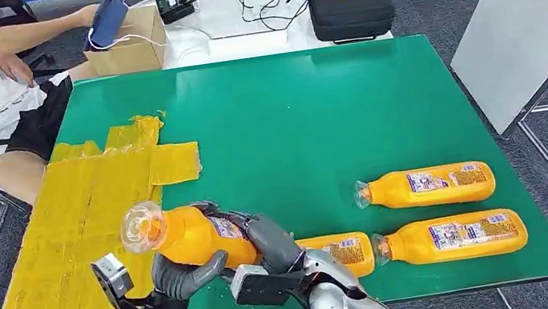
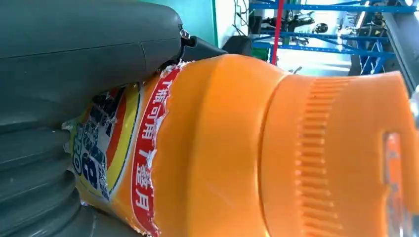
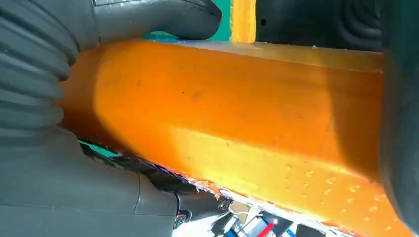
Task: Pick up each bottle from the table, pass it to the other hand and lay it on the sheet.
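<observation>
An orange bottle (image 1: 189, 235) with a clear cap hangs above the near edge of the green table (image 1: 290, 120), cap pointing toward the yellow sheet (image 1: 71, 231). Both hands are on it. My left hand (image 1: 182, 272) grips it from below. My right hand (image 1: 267, 240) wraps its base end. The left wrist view has the bottle (image 2: 247, 148) close up under my left hand's thumb (image 2: 89, 54). In the right wrist view my right hand (image 3: 49, 173) clasps the bottle's flat orange side (image 3: 237, 113). Three more bottles lie on the table: (image 1: 429, 186), (image 1: 452, 238), and one (image 1: 349, 251) partly behind my right arm.
A person sits at the far left beside the table, a hand (image 1: 85, 15) on a device on a cardboard box (image 1: 127, 50). A black case (image 1: 351, 8) and cables lie on the white table beyond. A grey board (image 1: 516, 31) leans at the right.
</observation>
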